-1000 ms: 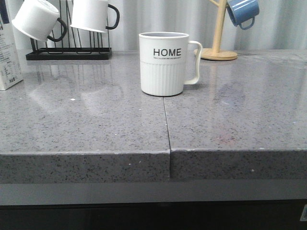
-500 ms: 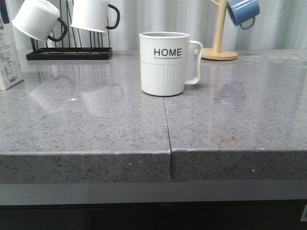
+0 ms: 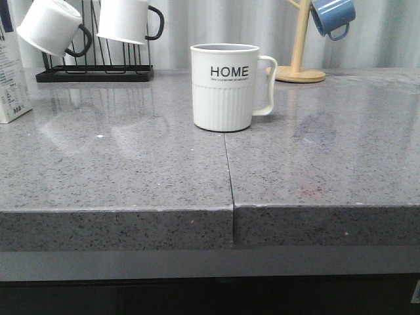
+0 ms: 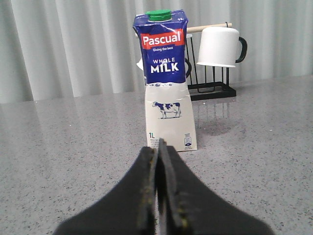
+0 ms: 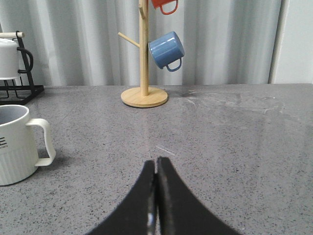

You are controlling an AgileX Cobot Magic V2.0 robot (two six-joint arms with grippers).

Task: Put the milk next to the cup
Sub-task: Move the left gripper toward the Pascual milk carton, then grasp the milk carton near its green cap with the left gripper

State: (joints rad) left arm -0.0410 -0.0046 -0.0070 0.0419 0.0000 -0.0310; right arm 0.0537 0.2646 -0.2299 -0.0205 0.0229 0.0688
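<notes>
The milk carton [image 4: 165,78], white and dark blue with "WHOLE MILK" and a cow picture, stands upright on the grey counter; in the front view only its edge [image 3: 12,72] shows at the far left. The white "HOME" cup [image 3: 225,86] stands mid-counter, handle to the right; part of it shows in the right wrist view [image 5: 17,143]. My left gripper [image 4: 158,147] is shut and empty, a short way in front of the carton. My right gripper [image 5: 156,162] is shut and empty, to the right of the cup. Neither gripper shows in the front view.
A black rack [image 3: 95,72] with plain white black-handled mugs [image 3: 52,26] stands at the back left, behind the carton [image 4: 220,46]. A wooden mug tree [image 5: 144,73] with a blue mug [image 5: 166,50] stands at the back right. A seam [image 3: 228,170] runs down the counter's middle.
</notes>
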